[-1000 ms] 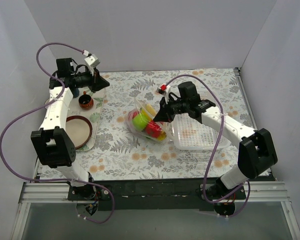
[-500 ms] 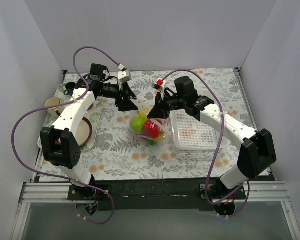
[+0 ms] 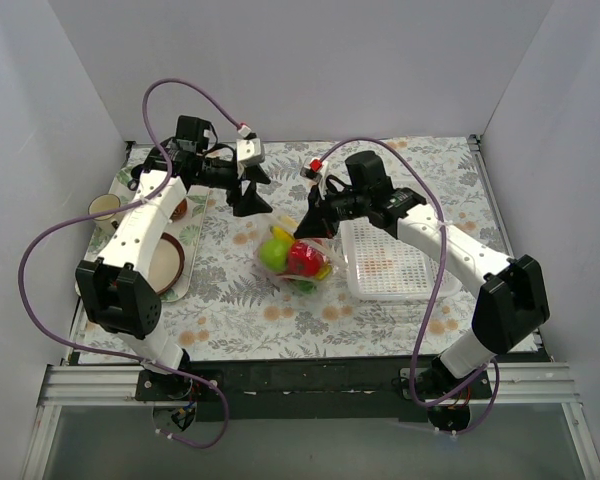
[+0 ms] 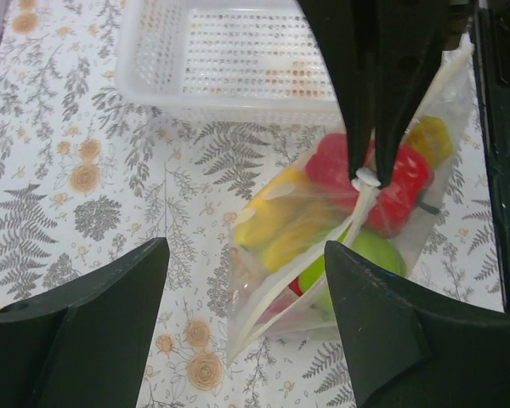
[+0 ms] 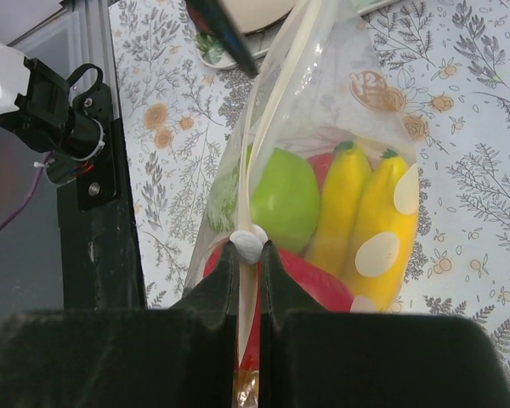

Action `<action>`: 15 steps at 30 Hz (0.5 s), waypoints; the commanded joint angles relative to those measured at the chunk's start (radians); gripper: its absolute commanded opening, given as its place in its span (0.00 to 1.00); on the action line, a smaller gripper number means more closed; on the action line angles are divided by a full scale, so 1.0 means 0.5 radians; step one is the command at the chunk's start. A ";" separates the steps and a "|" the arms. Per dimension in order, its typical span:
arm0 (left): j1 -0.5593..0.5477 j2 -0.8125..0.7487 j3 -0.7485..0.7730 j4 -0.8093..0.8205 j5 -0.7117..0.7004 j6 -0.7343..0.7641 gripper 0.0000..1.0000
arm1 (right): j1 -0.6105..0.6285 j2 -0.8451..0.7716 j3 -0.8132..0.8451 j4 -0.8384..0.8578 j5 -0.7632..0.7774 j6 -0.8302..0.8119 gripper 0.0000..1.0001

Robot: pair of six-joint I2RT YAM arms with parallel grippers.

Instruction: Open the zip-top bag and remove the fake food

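Note:
The zip-top bag (image 3: 298, 262) stands on edge mid-table, lifted by its zip strip. Through the clear plastic I see the fake food: a green apple (image 5: 280, 200), a yellow banana (image 5: 365, 221) and a red pepper (image 5: 310, 289). My right gripper (image 5: 248, 255) is shut on the zip strip just below the white slider (image 5: 249, 245); from above, the right gripper (image 3: 306, 228) is at the bag's top. My left gripper (image 4: 246, 289) is open, one finger either side of the bag's near corner (image 4: 238, 340) without touching it. It hovers left of the bag as seen from above (image 3: 250, 200).
A white perforated basket (image 3: 390, 262) lies right of the bag, close to the right arm. A tray (image 3: 185, 280) at the left edge carries a brown-rimmed plate (image 3: 160, 262) and a mug (image 3: 102, 207). Walls enclose the back and sides.
The left arm swung from the tray across to the bag and its gripper opened wide. The right gripper stayed shut on the zip strip and shifted the bag slightly left.

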 commanded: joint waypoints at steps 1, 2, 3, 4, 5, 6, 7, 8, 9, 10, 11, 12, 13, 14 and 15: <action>-0.081 -0.006 0.137 -0.428 0.095 0.389 0.74 | 0.016 -0.005 0.163 0.024 -0.074 -0.054 0.01; -0.105 0.003 0.158 -0.517 0.098 0.475 0.74 | 0.016 0.001 0.166 0.015 -0.077 -0.063 0.01; -0.118 0.003 0.171 -0.646 0.089 0.591 0.75 | 0.016 0.004 0.175 0.008 -0.080 -0.063 0.01; -0.148 0.003 0.165 -0.686 0.077 0.647 0.75 | 0.016 0.010 0.187 0.005 -0.080 -0.066 0.01; -0.161 -0.006 0.155 -0.711 0.022 0.678 0.77 | 0.016 0.019 0.194 -0.001 -0.086 -0.066 0.01; -0.173 -0.012 0.134 -0.696 -0.015 0.697 0.78 | 0.016 0.022 0.200 -0.001 -0.093 -0.066 0.01; -0.194 -0.024 0.088 -0.669 -0.058 0.694 0.78 | 0.016 0.028 0.212 -0.004 -0.093 -0.066 0.01; -0.204 -0.027 0.070 -0.638 -0.125 0.688 0.78 | 0.016 0.034 0.218 -0.007 -0.096 -0.066 0.01; -0.213 -0.027 0.054 -0.595 -0.150 0.682 0.77 | 0.019 0.038 0.224 -0.010 -0.096 -0.066 0.01; -0.219 -0.024 0.048 -0.589 -0.166 0.679 0.77 | 0.022 0.041 0.243 -0.016 -0.096 -0.066 0.01; -0.222 -0.018 0.048 -0.583 -0.175 0.669 0.75 | 0.025 0.041 0.249 -0.022 -0.093 -0.072 0.01; -0.228 -0.015 0.051 -0.579 -0.193 0.663 0.74 | 0.025 0.041 0.255 -0.034 -0.090 -0.075 0.01; -0.234 -0.015 0.048 -0.576 -0.209 0.666 0.72 | 0.029 0.038 0.261 -0.041 -0.087 -0.079 0.01; -0.237 -0.015 0.027 -0.567 -0.233 0.663 0.69 | 0.026 0.041 0.270 -0.047 -0.087 -0.082 0.01; -0.237 -0.021 0.011 -0.531 -0.276 0.663 0.63 | 0.029 0.038 0.270 -0.056 -0.083 -0.091 0.01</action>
